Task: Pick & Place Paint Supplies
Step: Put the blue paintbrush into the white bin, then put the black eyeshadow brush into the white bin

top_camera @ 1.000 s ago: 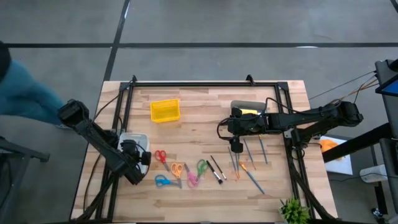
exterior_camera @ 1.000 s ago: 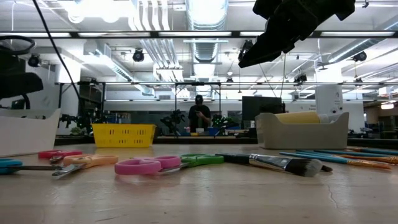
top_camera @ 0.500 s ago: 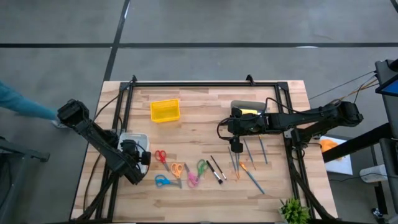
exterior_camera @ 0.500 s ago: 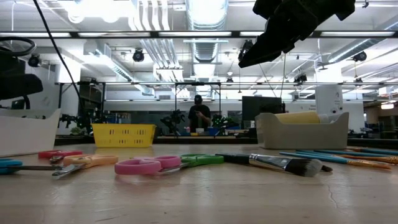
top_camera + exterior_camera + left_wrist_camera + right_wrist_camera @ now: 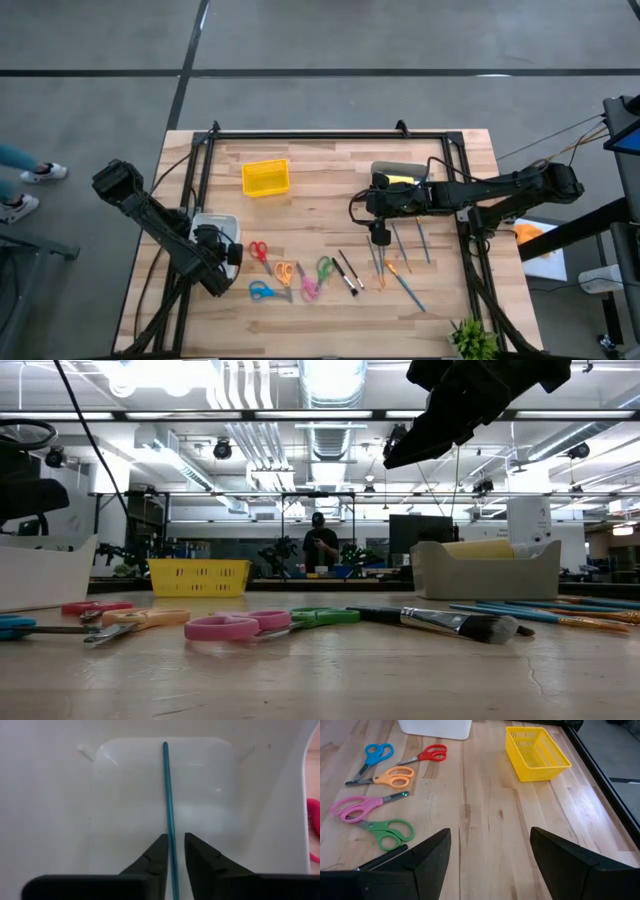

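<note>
Wooden surface [image 5: 330, 190] seen from above carried scissors and a row of thin brushes [image 5: 400, 262] near the right claw [image 5: 379, 238], which hovered wide open and empty. At table height, a black-handled brush [image 5: 440, 622] lay flat. In the left wrist view, a teal stick [image 5: 168, 805] lay in the white bin [image 5: 60, 820], between the left claw's [image 5: 173, 851] slightly parted tips. It looked light, stiff and slippery, best pinched mid-shaft.

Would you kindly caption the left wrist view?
Left gripper straddling a thin teal stick over the white plastic bin.
</note>
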Available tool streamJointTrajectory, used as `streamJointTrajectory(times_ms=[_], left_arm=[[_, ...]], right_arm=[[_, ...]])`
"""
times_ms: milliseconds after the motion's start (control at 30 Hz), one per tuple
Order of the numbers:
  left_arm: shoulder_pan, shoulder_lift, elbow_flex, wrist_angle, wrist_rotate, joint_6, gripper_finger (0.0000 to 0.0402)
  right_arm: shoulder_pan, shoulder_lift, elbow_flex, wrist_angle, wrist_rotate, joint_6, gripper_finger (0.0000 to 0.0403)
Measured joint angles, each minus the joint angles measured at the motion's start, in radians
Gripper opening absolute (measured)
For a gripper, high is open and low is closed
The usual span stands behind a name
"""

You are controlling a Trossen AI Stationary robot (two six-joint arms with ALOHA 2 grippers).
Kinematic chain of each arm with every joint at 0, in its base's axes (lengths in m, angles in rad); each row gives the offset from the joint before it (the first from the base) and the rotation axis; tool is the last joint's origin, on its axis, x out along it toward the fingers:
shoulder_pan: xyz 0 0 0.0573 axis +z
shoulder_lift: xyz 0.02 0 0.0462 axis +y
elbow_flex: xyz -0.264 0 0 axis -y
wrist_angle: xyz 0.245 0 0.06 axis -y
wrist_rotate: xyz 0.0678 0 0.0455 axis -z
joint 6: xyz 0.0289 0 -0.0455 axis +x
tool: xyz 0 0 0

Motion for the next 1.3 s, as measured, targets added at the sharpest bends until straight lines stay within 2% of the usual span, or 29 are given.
streamJointTrajectory(times_ms=[133, 500, 733, 867, 967, 1100, 1300], left_arm=[[0.0, 0.0, 0.0, 0.0, 0.0, 0.0, 0.009], [0.0, -0.001, 0.017, -0.018, -0.001, -0.001, 0.0092], [0.001, -0.044, 0.113, -0.144, -0.083, 0.088, 0.0092], [0.001, -0.07, 0.167, -0.194, -0.162, 0.143, 0.0092], [0.001, -0.08, 0.194, -0.2, -0.26, 0.212, 0.0092], [0.002, -0.082, 0.219, -0.196, -0.416, 0.351, 0.0092], [0.005, -0.086, 0.229, -0.105, -0.601, 0.584, 0.0092]], right_arm=[[0.0, 0.0, 0.0, 0.0, 0.0, 0.0, 0.027], [0.0, 0.0, 0.0, 0.0, 0.0, 0.0, 0.027], [0.0, 0.0, 0.0, 0.0, 0.0, 0.0, 0.027], [0.0, 0.0, 0.0, 0.0, 0.0, 0.0, 0.027], [0.0, 0.0, 0.0, 0.0, 0.0, 0.0, 0.027], [0.0, 0.0, 0.0, 0.0, 0.0, 0.0, 0.027], [0.0, 0.0, 0.0, 0.0, 0.0, 0.0, 0.027]])
